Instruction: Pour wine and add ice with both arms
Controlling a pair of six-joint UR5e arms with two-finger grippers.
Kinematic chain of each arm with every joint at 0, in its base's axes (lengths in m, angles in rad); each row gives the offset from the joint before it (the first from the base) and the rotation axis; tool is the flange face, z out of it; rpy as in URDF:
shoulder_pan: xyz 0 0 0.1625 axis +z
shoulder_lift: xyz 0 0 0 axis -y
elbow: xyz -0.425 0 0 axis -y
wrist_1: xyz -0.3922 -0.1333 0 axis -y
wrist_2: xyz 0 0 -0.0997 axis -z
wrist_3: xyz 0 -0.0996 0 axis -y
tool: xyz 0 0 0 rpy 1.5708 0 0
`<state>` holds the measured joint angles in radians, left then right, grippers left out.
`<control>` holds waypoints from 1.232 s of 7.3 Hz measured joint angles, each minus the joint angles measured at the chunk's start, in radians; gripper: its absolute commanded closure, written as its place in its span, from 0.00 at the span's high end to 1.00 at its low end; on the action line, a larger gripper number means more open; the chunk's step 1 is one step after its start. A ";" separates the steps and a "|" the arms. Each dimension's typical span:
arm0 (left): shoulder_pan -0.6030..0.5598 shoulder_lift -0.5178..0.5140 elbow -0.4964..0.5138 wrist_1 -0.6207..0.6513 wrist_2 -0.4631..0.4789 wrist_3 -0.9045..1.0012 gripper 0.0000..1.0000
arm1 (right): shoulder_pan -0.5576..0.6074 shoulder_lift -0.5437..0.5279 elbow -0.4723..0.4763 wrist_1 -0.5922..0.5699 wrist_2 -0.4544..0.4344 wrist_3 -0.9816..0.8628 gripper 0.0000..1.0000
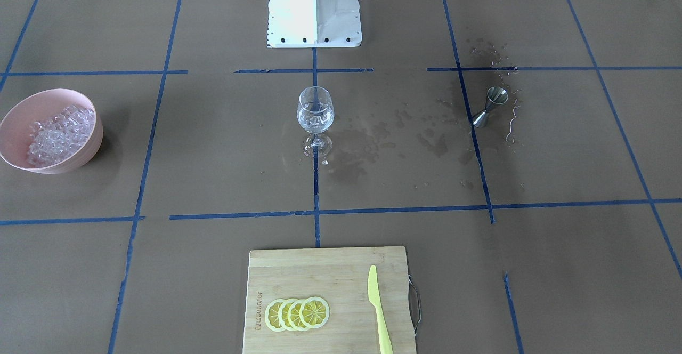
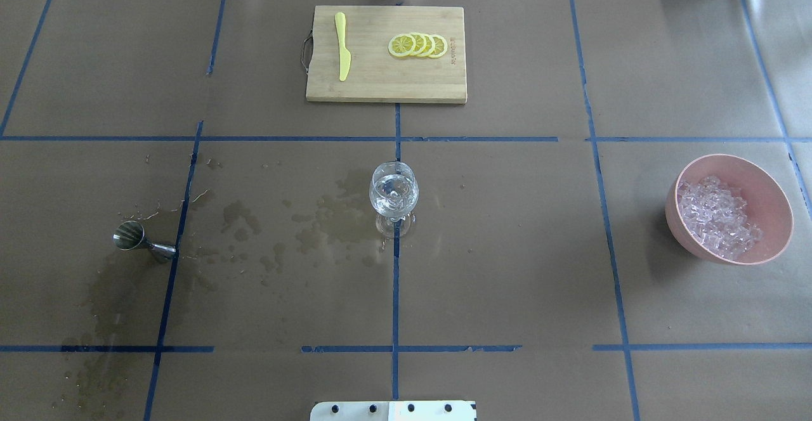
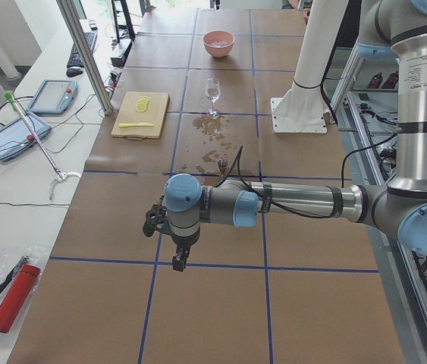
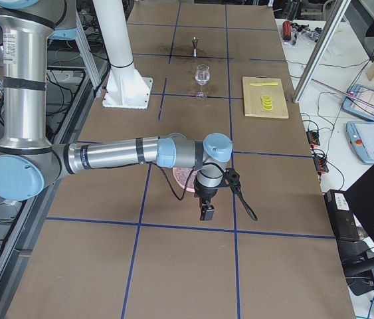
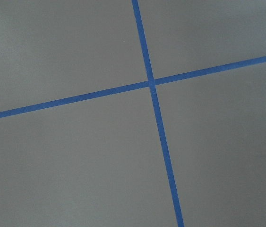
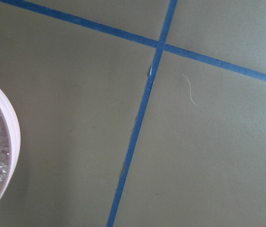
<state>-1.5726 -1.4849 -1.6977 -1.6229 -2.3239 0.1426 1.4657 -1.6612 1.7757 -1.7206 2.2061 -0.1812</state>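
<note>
A stemmed wine glass (image 2: 393, 196) stands upright at the table's middle, with clear wine (image 1: 315, 121) in its lower half. At the robot's right sits a pink bowl (image 2: 771, 243) heaped with ice (image 2: 717, 218). The right wrist view catches the bowl's rim (image 6: 12, 142). A steel jigger (image 2: 136, 240) stands upright at the robot's left. My left gripper (image 3: 179, 262) hangs over bare paper beyond the jigger, far from the glass. My right gripper (image 4: 206, 212) hangs beside the bowl (image 4: 181, 177). Both show only in side views, so I cannot tell whether they are open or shut.
Wet patches (image 2: 330, 218) darken the paper between jigger and glass. A bamboo board (image 2: 380, 85) at the far edge carries lemon slices (image 2: 419, 45) and a yellow knife (image 2: 342, 47). The white pedestal (image 1: 314, 10) stands at the robot's side. Tablets lie on the side bench (image 3: 16, 129).
</note>
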 measured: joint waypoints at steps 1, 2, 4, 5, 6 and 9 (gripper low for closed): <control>0.000 0.000 0.000 0.001 0.000 0.000 1.00 | 0.009 -0.010 -0.017 0.033 0.007 0.000 1.00; 0.000 0.000 0.002 0.002 0.000 -0.001 1.00 | 0.013 -0.015 -0.024 0.048 0.010 0.000 1.00; 0.000 0.003 0.000 0.042 -0.001 -0.001 1.00 | 0.014 -0.021 -0.029 0.055 0.012 -0.001 1.00; 0.000 0.004 -0.005 0.079 0.000 -0.001 1.00 | 0.014 -0.023 -0.028 0.056 0.014 -0.001 1.00; 0.000 0.004 -0.008 0.099 0.000 -0.002 1.00 | 0.014 -0.023 -0.027 0.057 0.016 -0.001 1.00; 0.000 0.004 -0.011 0.104 0.000 0.000 1.00 | 0.015 -0.023 -0.028 0.059 0.022 -0.002 1.00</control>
<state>-1.5725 -1.4813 -1.7085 -1.5193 -2.3240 0.1424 1.4803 -1.6847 1.7481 -1.6620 2.2280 -0.1831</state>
